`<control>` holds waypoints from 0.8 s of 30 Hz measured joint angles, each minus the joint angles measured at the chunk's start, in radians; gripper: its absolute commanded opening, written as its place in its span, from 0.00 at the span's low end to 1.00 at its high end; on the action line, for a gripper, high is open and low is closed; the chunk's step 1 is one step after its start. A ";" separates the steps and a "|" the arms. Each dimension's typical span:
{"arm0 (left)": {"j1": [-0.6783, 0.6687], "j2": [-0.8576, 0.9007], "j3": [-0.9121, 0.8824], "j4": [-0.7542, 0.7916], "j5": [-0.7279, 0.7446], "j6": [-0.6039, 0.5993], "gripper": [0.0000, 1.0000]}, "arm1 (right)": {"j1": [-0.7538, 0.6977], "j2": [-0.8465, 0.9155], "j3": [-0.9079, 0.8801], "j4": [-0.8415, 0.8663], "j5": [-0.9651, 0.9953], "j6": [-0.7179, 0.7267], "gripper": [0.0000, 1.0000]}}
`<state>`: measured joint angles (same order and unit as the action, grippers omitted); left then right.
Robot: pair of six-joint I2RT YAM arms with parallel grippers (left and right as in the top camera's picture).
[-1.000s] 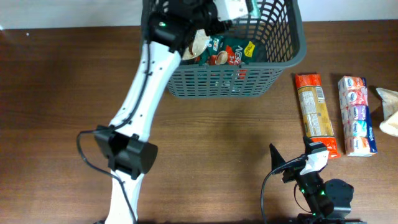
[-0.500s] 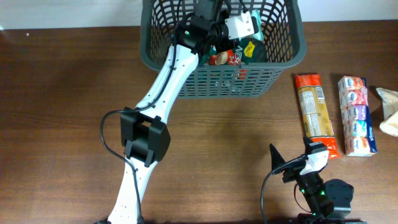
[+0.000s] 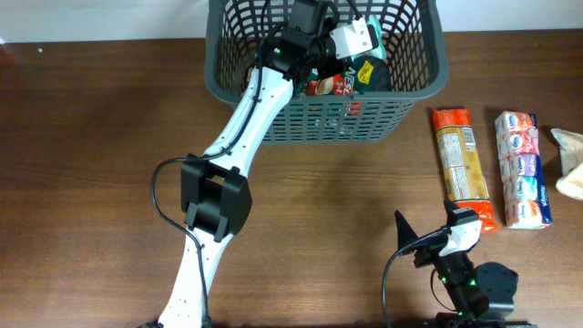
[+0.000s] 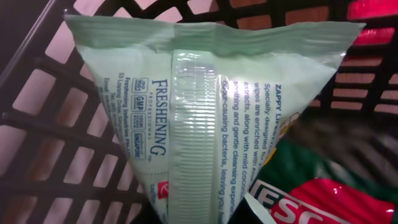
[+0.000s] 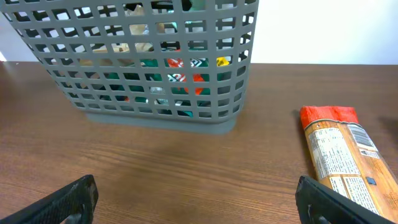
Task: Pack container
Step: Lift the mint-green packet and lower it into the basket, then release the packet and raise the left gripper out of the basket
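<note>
The dark grey lattice container (image 3: 321, 126) stands at the back of the table and also shows in the right wrist view (image 5: 155, 62). My left gripper (image 3: 363, 35) is inside it near the middle. It is shut on a pale green wipes packet (image 4: 199, 106), which hangs against the basket wall. A red and green packet (image 3: 335, 85) lies in the container beside it (image 4: 323, 199). My right gripper (image 3: 430, 233) is open and empty, low over the table's front edge (image 5: 199, 193).
An orange-ended long packet (image 3: 465, 169) lies right of the container, also seen in the right wrist view (image 5: 341, 155). Beside it are a white and purple multipack (image 3: 522, 169) and a beige packet (image 3: 570, 162) at the right edge.
My left arm has moved down into the container, carrying the wipes packet. The right arm has not moved.
</note>
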<state>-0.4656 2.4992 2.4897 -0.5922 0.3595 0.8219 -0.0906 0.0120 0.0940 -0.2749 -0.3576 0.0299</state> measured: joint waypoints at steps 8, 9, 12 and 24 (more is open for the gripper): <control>0.000 0.000 0.016 0.008 0.003 -0.161 0.69 | 0.000 0.000 0.000 0.000 0.000 0.001 0.99; 0.000 0.000 0.029 0.008 0.003 -0.203 0.68 | 0.000 0.000 0.000 0.000 0.000 0.001 0.99; 0.005 0.000 0.072 -0.014 0.003 -0.280 0.67 | 0.000 0.000 0.000 0.000 0.000 0.000 0.99; 0.133 -0.299 0.192 -0.489 -0.100 -0.555 0.50 | 0.000 0.000 0.000 0.000 0.000 0.000 0.99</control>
<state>-0.3325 2.1998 2.6816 -1.0817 0.2600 0.2672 -0.0906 0.0116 0.0940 -0.2749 -0.3576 0.0303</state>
